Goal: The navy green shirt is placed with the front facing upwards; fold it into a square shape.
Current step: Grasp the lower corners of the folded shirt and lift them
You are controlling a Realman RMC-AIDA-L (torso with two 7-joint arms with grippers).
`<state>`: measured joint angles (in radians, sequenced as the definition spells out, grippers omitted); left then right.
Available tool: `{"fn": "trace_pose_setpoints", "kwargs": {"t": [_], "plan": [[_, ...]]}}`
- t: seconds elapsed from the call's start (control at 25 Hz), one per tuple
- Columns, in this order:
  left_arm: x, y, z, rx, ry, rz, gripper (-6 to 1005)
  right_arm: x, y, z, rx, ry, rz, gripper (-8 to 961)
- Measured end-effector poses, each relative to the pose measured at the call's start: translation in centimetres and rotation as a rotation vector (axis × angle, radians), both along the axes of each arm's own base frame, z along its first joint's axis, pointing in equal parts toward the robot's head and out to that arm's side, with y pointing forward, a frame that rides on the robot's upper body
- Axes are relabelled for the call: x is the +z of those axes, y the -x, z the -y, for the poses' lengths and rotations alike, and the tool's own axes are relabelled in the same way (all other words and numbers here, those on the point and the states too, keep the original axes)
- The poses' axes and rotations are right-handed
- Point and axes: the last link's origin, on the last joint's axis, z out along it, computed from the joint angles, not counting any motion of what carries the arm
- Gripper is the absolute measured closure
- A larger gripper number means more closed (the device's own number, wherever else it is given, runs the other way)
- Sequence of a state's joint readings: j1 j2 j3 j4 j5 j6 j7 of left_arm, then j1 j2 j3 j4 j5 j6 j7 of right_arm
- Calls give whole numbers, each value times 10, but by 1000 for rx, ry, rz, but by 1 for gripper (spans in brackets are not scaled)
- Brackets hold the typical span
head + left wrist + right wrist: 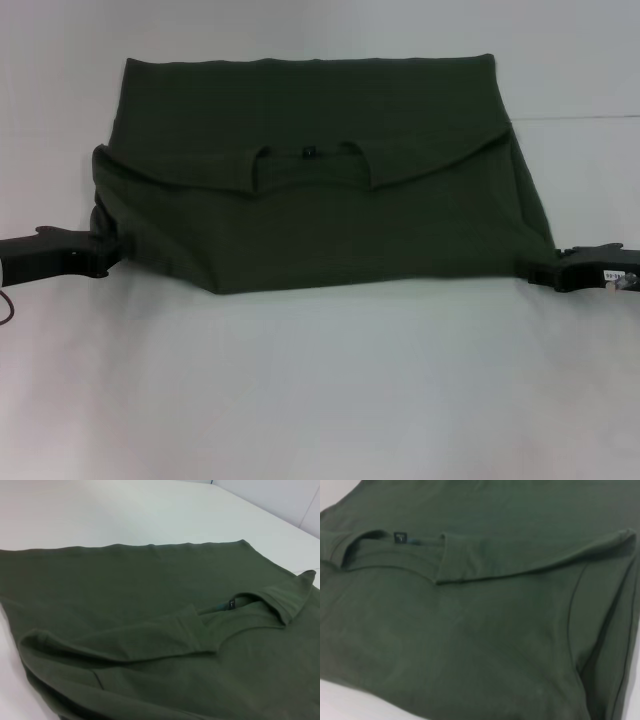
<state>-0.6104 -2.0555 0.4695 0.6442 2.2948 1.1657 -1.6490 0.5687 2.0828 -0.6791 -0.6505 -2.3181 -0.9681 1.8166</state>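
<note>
Your left hand [108, 248] sat low at the near left corner of the navy green shirt [320, 200], its dark fingers pressed right against the bunched fabric there; they were pinched on the cloth. Your right hand [545, 270] lay at the opposite near corner, its tip meeting the shirt's edge, and the fingers' spread could not be made out. Between your two hands the shirt stretched flat across the white desk [320, 390], partly folded: the near portion lay as one smooth panel, and beyond it a curved folded edge ran from side to side. At the middle of that fold, well away from either hand, the collar [310, 160] opening showed with a small dark label [309, 152] inside it. Past the collar the cloth continued to a straight far edge. In your left wrist view the collar [250, 607] and label [228, 604] appeared beside a folded flap; your right wrist view showed the same label [400, 536] and the sleeve seam nearer that hand.
</note>
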Motion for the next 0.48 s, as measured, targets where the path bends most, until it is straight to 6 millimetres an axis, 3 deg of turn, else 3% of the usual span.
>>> {"fn": "trace_pose_setpoints", "kwargs": {"t": [0.2,0.28,0.48], "plan": [[0,1,1,2,0,0,966,-1,2,0,8,9,13,393],[0,1,1,3,0,0,966,-1,2,0,9,9,15,629],[0,2,2,5,0,1,966,1,3,-2,18,5,19,794]]}}
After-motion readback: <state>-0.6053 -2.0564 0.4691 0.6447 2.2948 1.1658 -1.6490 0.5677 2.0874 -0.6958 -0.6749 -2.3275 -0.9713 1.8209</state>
